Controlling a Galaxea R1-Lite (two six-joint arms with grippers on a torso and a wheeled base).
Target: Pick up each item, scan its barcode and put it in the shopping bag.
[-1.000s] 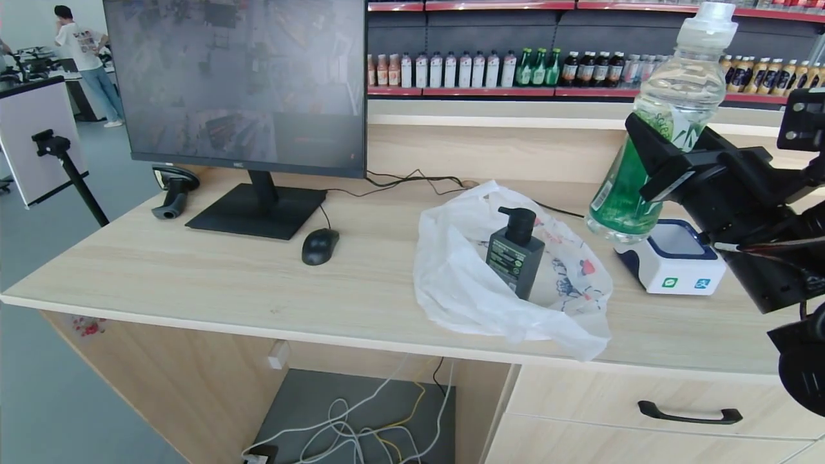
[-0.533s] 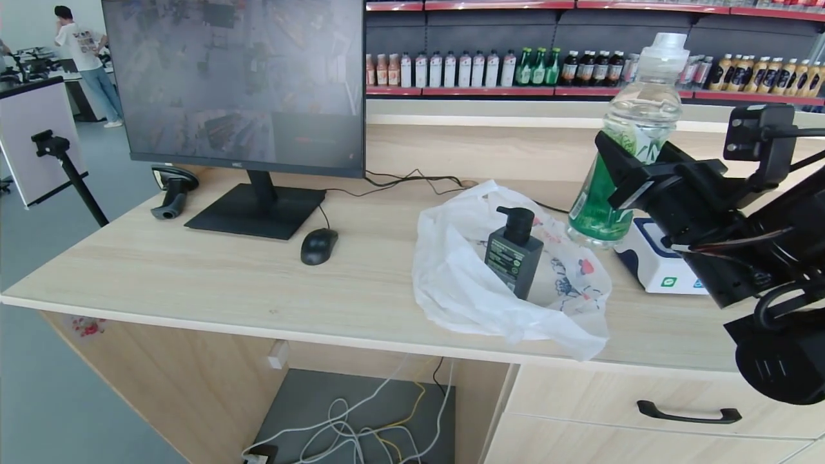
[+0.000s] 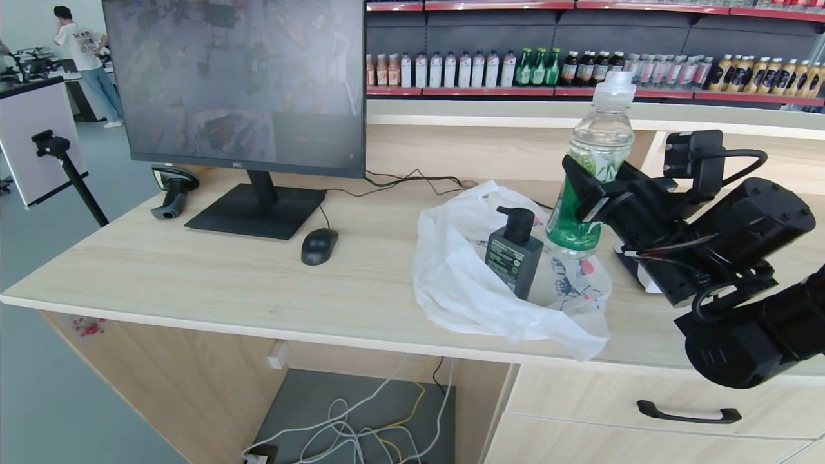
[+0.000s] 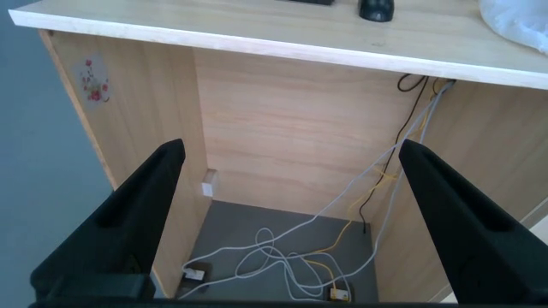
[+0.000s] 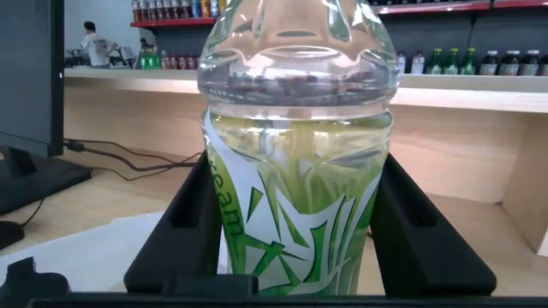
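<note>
My right gripper (image 3: pixel 593 193) is shut on a clear water bottle (image 3: pixel 588 169) with a green label and white cap, held upright just above the far right rim of the white shopping bag (image 3: pixel 470 283). The bottle (image 5: pixel 295 171) sits between the black fingers (image 5: pixel 184 222) in the right wrist view. A dark grey pump bottle (image 3: pixel 514 252) stands inside the open bag. The white and blue barcode scanner (image 3: pixel 635 270) is mostly hidden behind my right arm. My left gripper (image 4: pixel 287 214) hangs open below the desk front, with nothing between its fingers.
A monitor (image 3: pixel 238 84) stands at the back left of the wooden desk (image 3: pixel 225 277), with a black mouse (image 3: pixel 319 246) and a handheld scanner (image 3: pixel 171 193) nearby. Cables (image 3: pixel 412 180) run behind the bag. Shelves of drinks (image 3: pixel 515 67) line the back wall. A drawer handle (image 3: pixel 686 412) sits below.
My right arm has carried the bottle left and down, from over the barcode scanner to above the shopping bag's rim. The pump bottle and bag have stayed put.
</note>
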